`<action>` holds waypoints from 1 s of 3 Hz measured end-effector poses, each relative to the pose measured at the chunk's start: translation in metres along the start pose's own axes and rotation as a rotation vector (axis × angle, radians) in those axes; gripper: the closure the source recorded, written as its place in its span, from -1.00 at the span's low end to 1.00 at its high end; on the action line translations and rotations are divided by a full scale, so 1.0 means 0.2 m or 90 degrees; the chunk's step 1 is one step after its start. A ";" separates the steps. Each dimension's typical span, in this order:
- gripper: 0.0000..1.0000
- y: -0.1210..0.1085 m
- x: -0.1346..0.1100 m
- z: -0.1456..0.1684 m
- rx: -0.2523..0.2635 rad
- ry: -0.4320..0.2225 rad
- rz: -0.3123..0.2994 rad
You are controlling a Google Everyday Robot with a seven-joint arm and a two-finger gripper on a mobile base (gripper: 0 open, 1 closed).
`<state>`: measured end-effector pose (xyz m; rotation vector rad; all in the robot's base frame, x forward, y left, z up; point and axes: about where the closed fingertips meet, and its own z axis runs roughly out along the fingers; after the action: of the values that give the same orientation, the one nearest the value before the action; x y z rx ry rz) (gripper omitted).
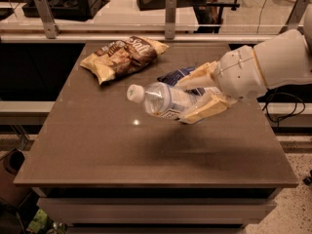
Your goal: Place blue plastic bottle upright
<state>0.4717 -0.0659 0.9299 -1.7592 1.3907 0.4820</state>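
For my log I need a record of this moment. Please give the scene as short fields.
bottle: held in the air, nearly level, cap toward picture's left, above table
end effector: shut on bottle, right of table centre
chip bag: flat, back left
blue bag: behind bottle, partly hidden
task: bottle not yet upright

Brown snack bag (122,57): pale lettering, not legible | blue plastic bottle (161,99): label's dark print, not legible | hand (181,102): unmarked, clasps the bottle above the worktop (97,140), right of centre
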 end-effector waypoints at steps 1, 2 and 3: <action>1.00 -0.02 -0.09 0.05 -0.012 -0.081 -0.024; 1.00 0.03 -0.20 0.12 -0.028 -0.155 -0.013; 1.00 0.13 -0.29 0.20 -0.039 -0.220 0.008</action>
<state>0.4370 -0.0003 0.9391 -1.6236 1.1524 0.8010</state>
